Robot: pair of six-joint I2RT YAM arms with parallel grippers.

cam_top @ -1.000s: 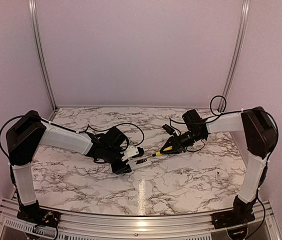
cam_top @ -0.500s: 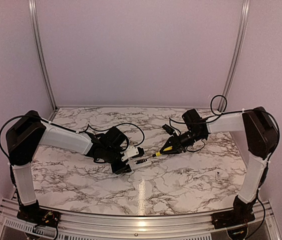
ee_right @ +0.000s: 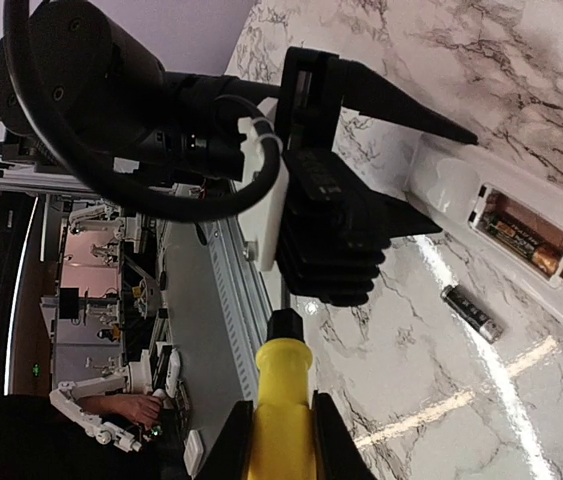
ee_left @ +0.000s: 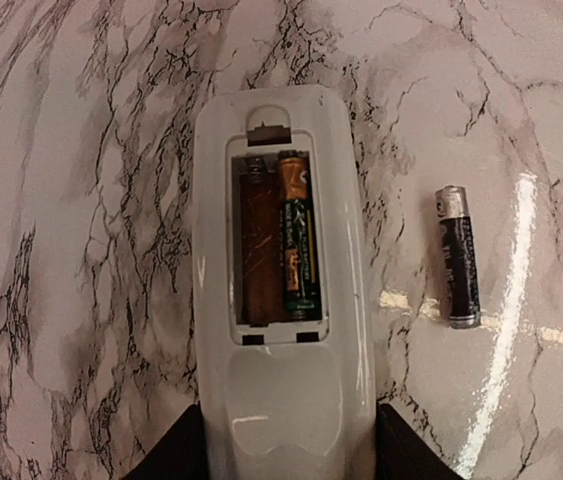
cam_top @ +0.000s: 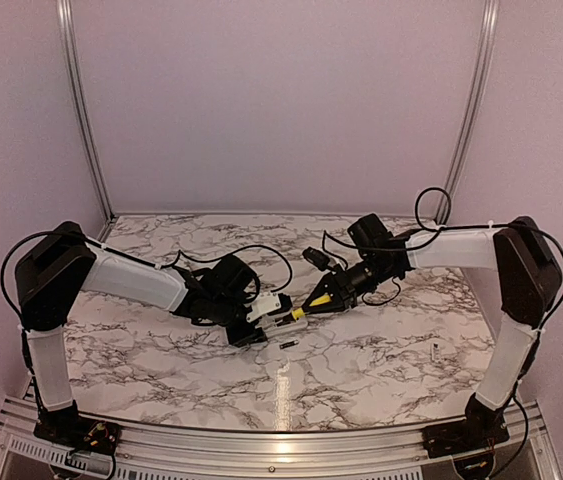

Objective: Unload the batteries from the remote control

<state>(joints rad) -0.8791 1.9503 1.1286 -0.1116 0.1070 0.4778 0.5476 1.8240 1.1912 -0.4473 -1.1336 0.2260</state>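
The white remote control point(ee_left: 283, 395) lies back-up on the marble, its compartment open. One battery point(ee_left: 299, 238) sits in the right slot and the left slot is bare. A second battery point(ee_left: 458, 256) lies loose on the table to the remote's right. My left gripper point(ee_left: 286, 462) is shut on the remote's near end, with a black finger on each side. In the top view the left gripper point(cam_top: 258, 325) holds the remote control point(cam_top: 287, 322), and the loose battery point(cam_top: 288, 346) lies just in front of it. My right gripper point(cam_top: 324, 297) is shut on a yellow-handled screwdriver point(ee_right: 281, 400), whose tip points over the remote toward the left gripper.
A tiny pale screw point(cam_top: 432, 350) lies on the marble at the right. Cables loop behind both wrists. In the right wrist view the left gripper's black body point(ee_right: 341, 235) stands close ahead of the screwdriver, with the remote control point(ee_right: 431, 185) and the loose battery point(ee_right: 471, 312) beyond it.
My right arm has swung left, lifting the screwdriver tip above the remote. A battery now lies on the table in front of the remote. The left arm has barely moved.
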